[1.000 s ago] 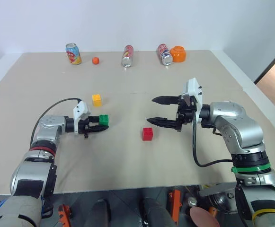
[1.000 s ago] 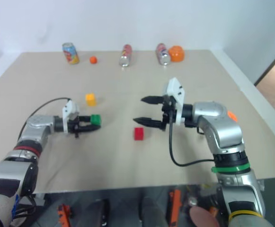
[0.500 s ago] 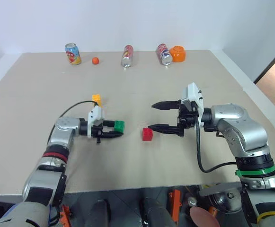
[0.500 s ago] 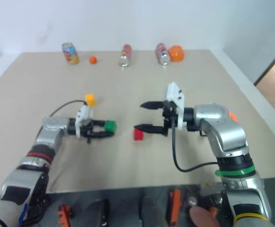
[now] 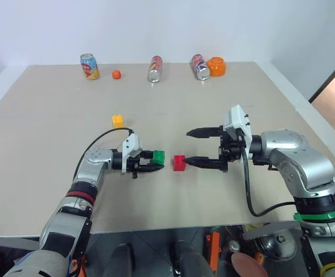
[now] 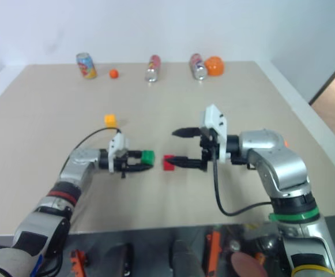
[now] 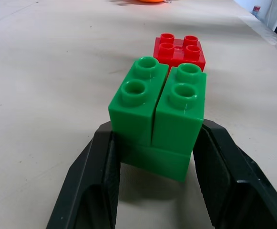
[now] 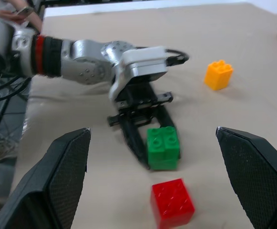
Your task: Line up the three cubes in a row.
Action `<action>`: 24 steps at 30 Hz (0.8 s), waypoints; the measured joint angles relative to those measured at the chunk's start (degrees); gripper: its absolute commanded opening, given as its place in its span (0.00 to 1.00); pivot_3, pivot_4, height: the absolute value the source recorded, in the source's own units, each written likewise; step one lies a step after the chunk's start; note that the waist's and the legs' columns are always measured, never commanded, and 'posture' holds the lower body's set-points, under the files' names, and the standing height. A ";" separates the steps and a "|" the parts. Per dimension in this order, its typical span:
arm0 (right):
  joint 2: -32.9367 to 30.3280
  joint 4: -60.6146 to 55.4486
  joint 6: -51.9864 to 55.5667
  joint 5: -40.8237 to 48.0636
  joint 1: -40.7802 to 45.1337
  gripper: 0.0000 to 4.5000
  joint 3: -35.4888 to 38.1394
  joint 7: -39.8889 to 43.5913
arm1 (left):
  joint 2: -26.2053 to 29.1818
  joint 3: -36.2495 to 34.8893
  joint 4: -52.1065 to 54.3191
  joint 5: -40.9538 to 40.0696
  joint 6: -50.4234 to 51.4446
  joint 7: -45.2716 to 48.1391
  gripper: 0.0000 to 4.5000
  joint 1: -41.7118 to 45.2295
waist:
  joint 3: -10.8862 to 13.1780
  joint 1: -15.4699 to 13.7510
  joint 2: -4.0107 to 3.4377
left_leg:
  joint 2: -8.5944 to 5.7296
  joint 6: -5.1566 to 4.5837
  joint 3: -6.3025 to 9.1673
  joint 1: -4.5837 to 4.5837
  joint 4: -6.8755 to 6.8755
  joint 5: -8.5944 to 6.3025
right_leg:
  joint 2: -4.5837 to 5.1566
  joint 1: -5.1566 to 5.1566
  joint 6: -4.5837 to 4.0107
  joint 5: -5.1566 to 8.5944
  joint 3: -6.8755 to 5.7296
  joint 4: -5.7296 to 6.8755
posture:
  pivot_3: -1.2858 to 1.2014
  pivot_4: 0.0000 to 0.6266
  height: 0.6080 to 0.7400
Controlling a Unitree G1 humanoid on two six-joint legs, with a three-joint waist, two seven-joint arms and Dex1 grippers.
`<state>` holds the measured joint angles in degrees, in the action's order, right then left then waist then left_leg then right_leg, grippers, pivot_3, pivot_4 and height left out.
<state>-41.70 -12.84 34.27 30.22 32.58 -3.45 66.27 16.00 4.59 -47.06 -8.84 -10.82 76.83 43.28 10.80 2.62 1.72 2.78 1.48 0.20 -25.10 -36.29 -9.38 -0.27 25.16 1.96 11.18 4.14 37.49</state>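
Nearest on the beige table (image 5: pixel 225 213), the left gripper (image 5: pixel 150 163) reaches in from the left, its two black fingers clamped on the green cube (image 5: pixel 158 156), studs up, low over the tabletop. Just to the right of it, close but apart, the red cube (image 5: pixel 180 163) sits on the table. From the other side the right gripper (image 5: pixel 195 148) points toward the red cube with its jaws spread wide and holding nothing; the lower fingertip (image 5: pixel 190 163) hovers well above the table. Farther back and to the left, well apart from the other two, the yellow cube (image 5: pixel 118 120) stands alone. Along the far edge are an upright drink can (image 5: pixel 89 66), a small orange ball (image 5: pixel 116 74), two cans on their sides (image 5: pixel 154 68) (image 5: pixel 200 66) and an orange pumpkin toy (image 5: pixel 217 66).
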 measured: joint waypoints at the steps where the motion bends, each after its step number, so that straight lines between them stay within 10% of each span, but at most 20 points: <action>1: -0.74 -0.37 -0.08 0.03 -0.93 0.97 0.00 0.49 | 0.00 0.07 0.00 -0.01 0.00 -0.05 0.36 0.00 | 0.00 -0.01 0.01 | 0.00 0.00 0.00 0.00 0.00 0.00 | 0.00 -0.01 -0.01 0.01 0.00 0.00 | 0.52 0.24 1.00; 24: -4.05 0.79 -2.41 -0.23 -4.51 0.97 1.17 2.67 | 3.46 0.10 0.44 -0.45 2.01 1.17 0.36 -0.88 | -0.01 0.31 0.00 | 0.09 0.00 0.07 0.40 0.01 0.00 | -0.37 -0.06 -0.30 -0.09 0.31 0.01 | 0.52 0.24 1.00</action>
<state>-45.74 -12.05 31.86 29.99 28.07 -2.28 68.94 19.47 4.69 -46.62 -9.29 -8.82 78.00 42.40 10.79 2.93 1.72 2.86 1.48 0.27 -24.70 -36.28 -9.38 -0.64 25.11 1.66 11.09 4.45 37.50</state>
